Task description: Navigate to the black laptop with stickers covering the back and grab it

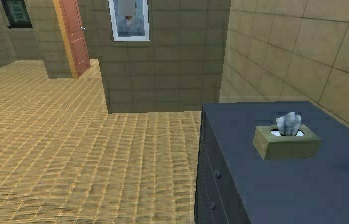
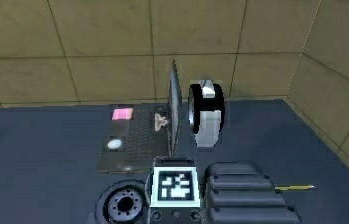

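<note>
Tan tiled walls enclose a room with a tan, woven-pattern floor [image 1: 62, 140] in the forward view. At the upper left is a reddish-orange door [image 1: 74, 35]. To its right, high on a jutting wall section, hangs a white-framed picture [image 1: 130, 18], cut off by the top edge. At the lower right a dark blue-grey tabletop [image 1: 282, 190] runs along the right-hand wall, with drawer fronts on its left face. On it, near the wall, sits an olive cardboard tissue box [image 1: 285, 143] with a white tissue rising from its top.

In the arm side view, a dark blue-grey tabletop spreads across the frame, backed by a tan tiled wall. Near the middle stands the black open laptop [image 2: 137, 140]. Its keyboard half lies flat on the tabletop, reaching left, with a small pink patch [image 2: 122, 114] at its far edge. Its lid stands upright, seen edge-on as a thin dark blade. Just right of the lid is a white and black cylindrical object [image 2: 204, 112]. A thin yellow pencil-like stick [image 2: 300, 186] lies at the lower right.

At the bottom edge is the robot's dark ribbed arm [image 2: 244, 195], with a white square marker [image 2: 175, 185] bearing black marks to its left. Only a short dark housing shows around the marker, below the laptop. The gripper's fingers are not in view, so it cannot be told whether they are spread or pressed together, nor whether it holds anything.
</note>
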